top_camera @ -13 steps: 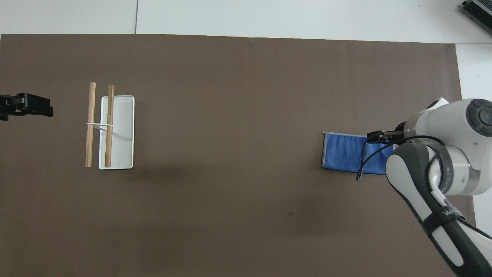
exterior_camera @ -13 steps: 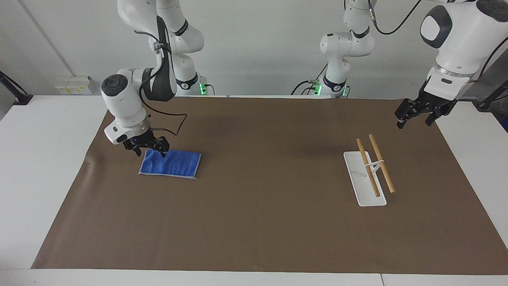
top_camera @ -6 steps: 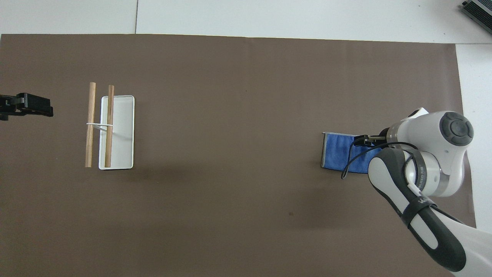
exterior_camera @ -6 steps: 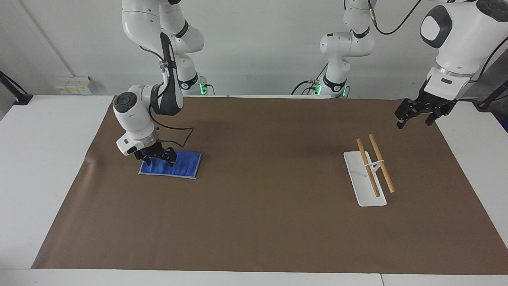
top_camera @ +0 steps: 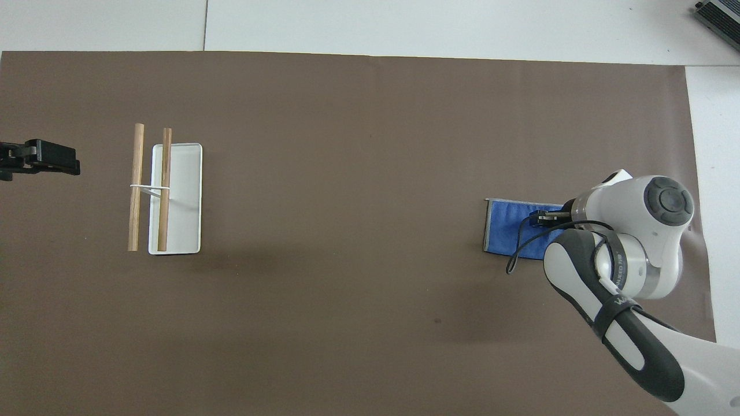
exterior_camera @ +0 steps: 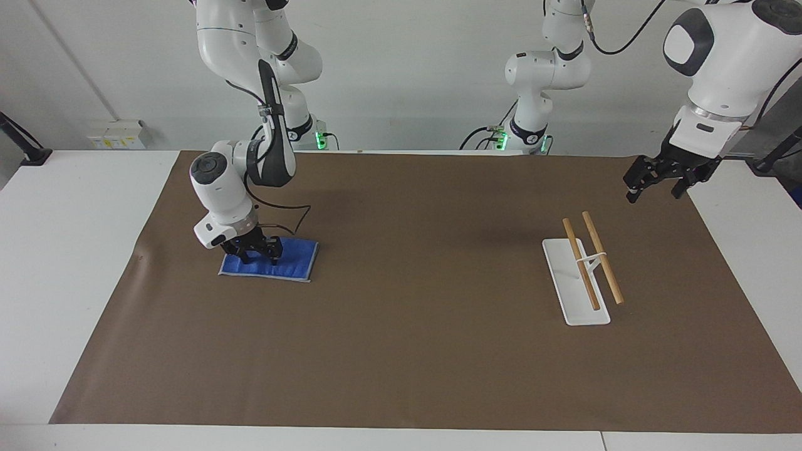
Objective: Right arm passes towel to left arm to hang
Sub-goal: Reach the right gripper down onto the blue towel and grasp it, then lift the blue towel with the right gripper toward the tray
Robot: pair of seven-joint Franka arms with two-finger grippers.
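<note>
— Since the brown mat (exterior_camera: 401,351) covers most of the white table (exterior_camera: 69,263), shall we begin with it?

— Yes. It lies flat, and everything else sits on it. The two arms come next in size. The right arm (exterior_camera: 266,106), the one with the glossy black elbow shell, bends down over its own end of the mat. The left arm (exterior_camera: 720,56), with the dark grey oval cap, waits raised over the mat's corner at its own end.

— And what stands under that one?

— Nothing directly. The rack (exterior_camera: 579,282) is the nearest thing: a white oblong base carrying two wooden rods side by side on a thin white upright. It sits toward the left arm's end of the table, well apart from the towel (exterior_camera: 294,263).

— Where is the towel, then?

— Flat on the mat toward the right arm's end, a small blue folded cloth with pale edging. In the overhead view the arm hides part of it.

— Does the right gripper (exterior_camera: 254,252) have it?

— Its tips are down on the cloth, near the middle. Whether the fingers are apart or already pinching the fabric, I cannot tell; the towel is not lifted.

— And the left gripper (exterior_camera: 653,186)?

— Its fingers stand apart, with nothing between them, in the air.
</note>
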